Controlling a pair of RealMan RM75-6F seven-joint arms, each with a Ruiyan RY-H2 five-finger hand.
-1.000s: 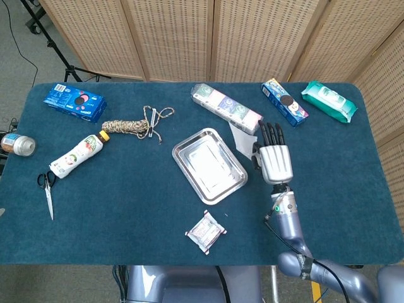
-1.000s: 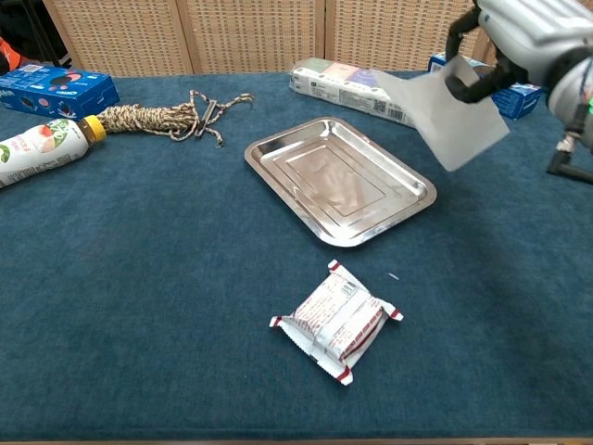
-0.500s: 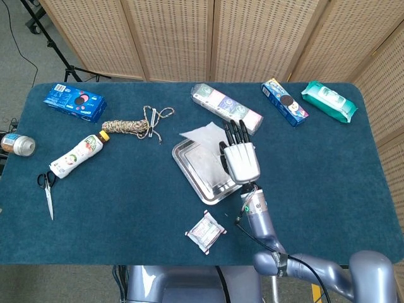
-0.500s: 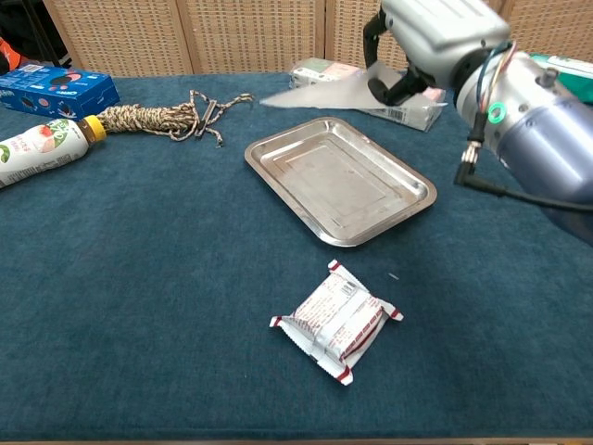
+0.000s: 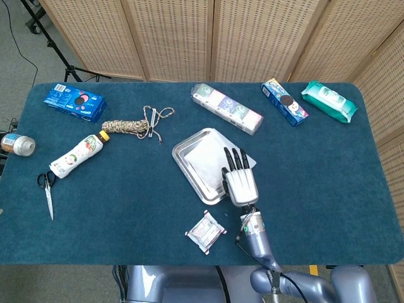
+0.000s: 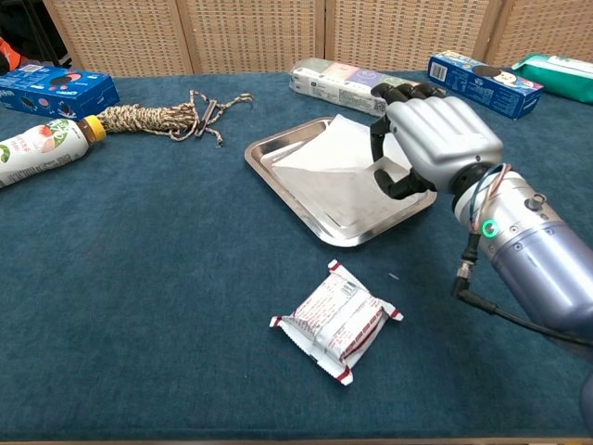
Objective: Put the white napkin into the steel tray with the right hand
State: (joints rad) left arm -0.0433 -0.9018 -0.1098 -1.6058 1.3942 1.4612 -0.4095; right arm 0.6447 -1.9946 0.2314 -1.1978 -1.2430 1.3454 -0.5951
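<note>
Your right hand [image 6: 422,139] over steel tray [image 5: 189,173] right edge, fingers curled, pinching white napkin [image 6: 334,167] lying in tray; 1 corner overhangs rim. 1 snack pkt [image 6: 335,321] near tray front.

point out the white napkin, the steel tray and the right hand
white napkin [image 6: 334,167], chest view, on its flat middle inside the tray
steel tray [image 6: 278,169], chest view, on its bare left rim
right hand [image 6: 435,139], chest view, on the back of the hand

One napkin [image 5: 208,153], one tray [image 5: 189,170]
</note>
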